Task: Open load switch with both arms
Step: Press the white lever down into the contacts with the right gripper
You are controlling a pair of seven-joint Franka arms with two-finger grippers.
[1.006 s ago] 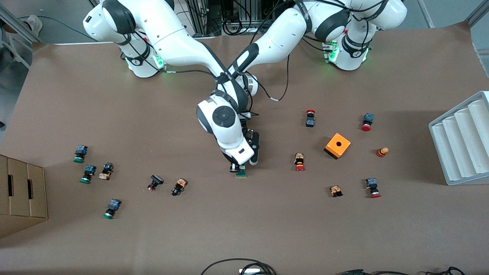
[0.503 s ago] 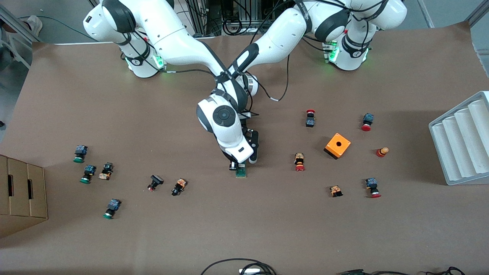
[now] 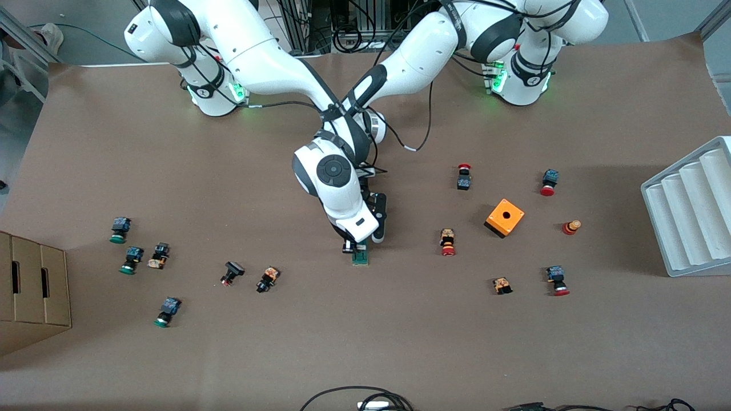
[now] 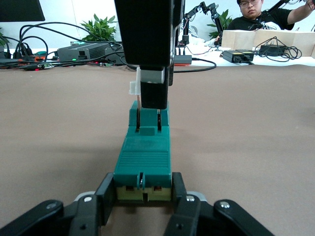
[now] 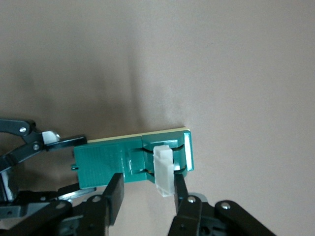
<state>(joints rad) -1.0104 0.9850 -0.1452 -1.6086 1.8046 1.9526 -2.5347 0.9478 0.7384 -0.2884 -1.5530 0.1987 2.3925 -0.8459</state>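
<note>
The load switch [image 3: 361, 260], a narrow green block, lies mid-table. In the left wrist view the switch [image 4: 143, 157] runs lengthwise away from my left gripper [image 4: 142, 186], which is shut on its end, one pad on each side. That gripper lies low and is hidden under the right arm's hand in the front view. My right gripper [image 3: 354, 249] comes down from above. In the right wrist view it [image 5: 147, 186] hangs open over the switch [image 5: 106, 164] near the white sliding piece [image 5: 164, 172], without touching it.
An orange box with a hole [image 3: 505, 217] and red-capped push-buttons [image 3: 448, 242] lie toward the left arm's end, next to a white ridged tray [image 3: 691, 211]. Green-capped push-buttons [image 3: 130, 260] and a cardboard box [image 3: 31, 291] sit toward the right arm's end. Cables [image 3: 365, 399] lie at the front edge.
The right arm's hand has crept very slightly toward the bases. The switch and the left arm have stayed where they were.
</note>
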